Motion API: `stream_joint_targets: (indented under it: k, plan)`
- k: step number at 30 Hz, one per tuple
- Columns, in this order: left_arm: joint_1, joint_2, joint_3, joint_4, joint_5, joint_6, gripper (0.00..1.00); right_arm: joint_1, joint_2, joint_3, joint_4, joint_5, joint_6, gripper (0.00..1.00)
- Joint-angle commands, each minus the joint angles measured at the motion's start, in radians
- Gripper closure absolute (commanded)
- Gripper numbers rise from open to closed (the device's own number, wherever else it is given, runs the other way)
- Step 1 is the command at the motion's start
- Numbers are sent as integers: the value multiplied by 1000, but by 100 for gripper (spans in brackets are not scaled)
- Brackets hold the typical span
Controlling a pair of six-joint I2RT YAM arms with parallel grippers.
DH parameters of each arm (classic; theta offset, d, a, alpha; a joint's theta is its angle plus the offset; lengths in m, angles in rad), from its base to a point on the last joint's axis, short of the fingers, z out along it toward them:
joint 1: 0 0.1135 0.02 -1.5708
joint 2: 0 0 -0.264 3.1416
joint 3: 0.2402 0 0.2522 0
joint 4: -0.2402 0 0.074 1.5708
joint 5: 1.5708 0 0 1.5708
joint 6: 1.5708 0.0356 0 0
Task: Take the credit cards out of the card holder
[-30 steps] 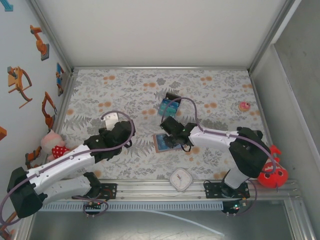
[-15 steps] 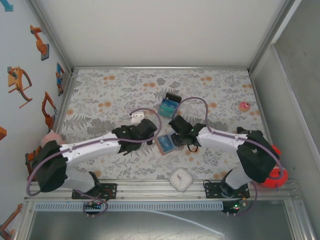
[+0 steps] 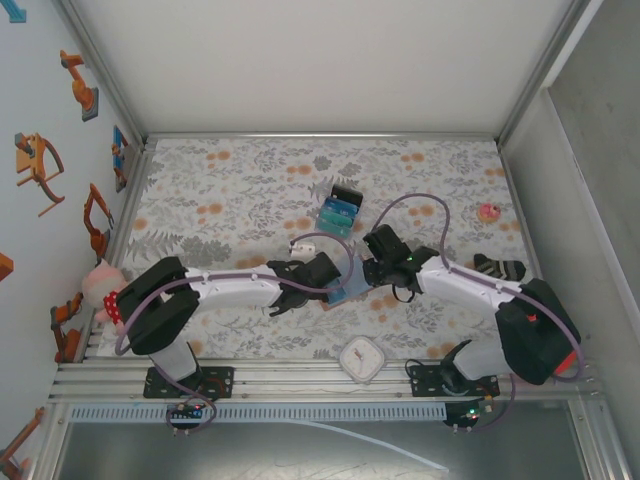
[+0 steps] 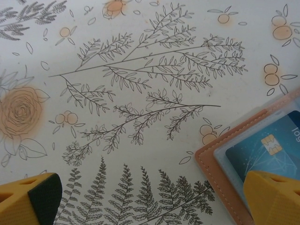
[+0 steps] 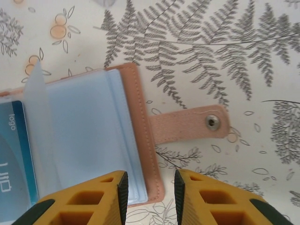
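Top external: my left arm has swung in from the table's left side. My left gripper (image 3: 328,283) now sits at one edge of the card holder (image 3: 347,292), facing my right gripper (image 3: 380,268), which has slid to the opposite edge. Beyond both sets of jaws lie credit cards (image 3: 337,214) already taken out, teal, blue and black, well apart from the holder.

Left wrist: my left gripper (image 4: 152,201) has eased to its full spread and holds nothing, with bare table between the jaws. The card holder (image 4: 219,171) pokes in under my right-hand finger (image 4: 274,197), and just ahead of that finger a teal card (image 4: 262,147) sits in its clear pocket. So the job isn't finished, and I judge I must shift sideways to bring that card between my jaws.

Right wrist: my right gripper (image 5: 149,199) has its jaws parted only narrowly, astride the stitched edge of the card holder (image 5: 93,140). I see nothing clamped and cannot tell whether I press it down. The closing tab (image 5: 187,125) lies ahead, and the teal card (image 5: 11,154) is far to my left.
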State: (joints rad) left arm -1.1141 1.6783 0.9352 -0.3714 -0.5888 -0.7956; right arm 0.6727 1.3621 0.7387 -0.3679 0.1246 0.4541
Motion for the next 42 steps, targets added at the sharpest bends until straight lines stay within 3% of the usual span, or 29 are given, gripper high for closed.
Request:
stream_joint_targets:
  k: [1, 16, 31, 42]
  plan:
    - [-8, 31, 17, 11, 10, -30, 1, -22, -55, -15, 12, -24, 35, 68]
    - [5, 81, -11, 24, 2, -63, 1, -32, -158, 20, -10, -195, 78, 68]
    - [67, 58, -78, 153, 1, 85, 1, -58, 69, 30, 206, -561, 206, 69]
    - [82, 55, -79, 177, 3, 128, 1, -99, 189, 50, 275, -630, 215, 78]
